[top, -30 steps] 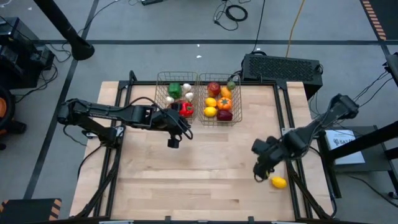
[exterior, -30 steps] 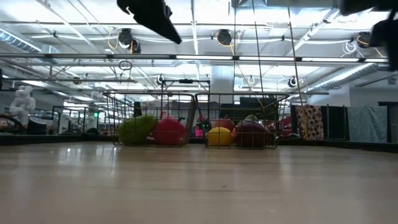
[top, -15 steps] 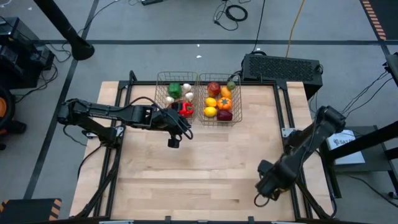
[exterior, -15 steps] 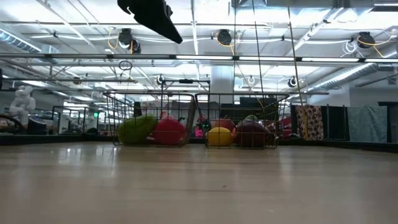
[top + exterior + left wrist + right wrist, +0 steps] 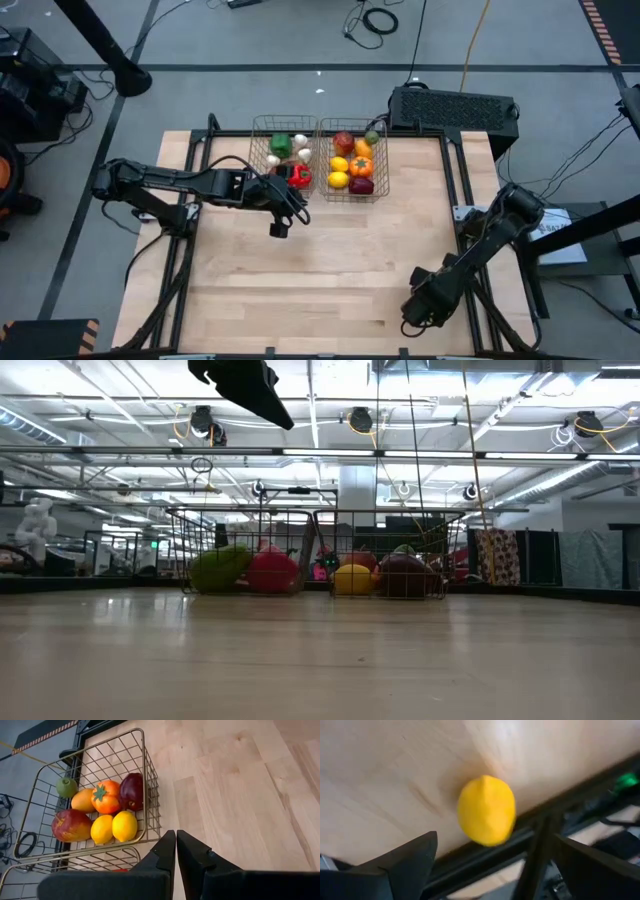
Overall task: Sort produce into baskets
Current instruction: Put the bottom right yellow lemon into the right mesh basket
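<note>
Near the worktop's front right edge the right pincer hangs with fingers spread wide over a lemon; farther back, the left pincer, pressed together and empty, hovers just before both produce-filled baskets

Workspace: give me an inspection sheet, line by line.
Surface: pale wooden table, bare in the middle.
Job's things: two square wire-mesh baskets side by side at the far edge, both holding produce; one yellow lemon loose by the table's edge.
Clutter: nothing seen.
Grippers: left gripper shut, empty, near the baskets; right gripper open, over the lemon.
Cables: dark coils on the floor.
Surroundings: black box behind the table.
</note>
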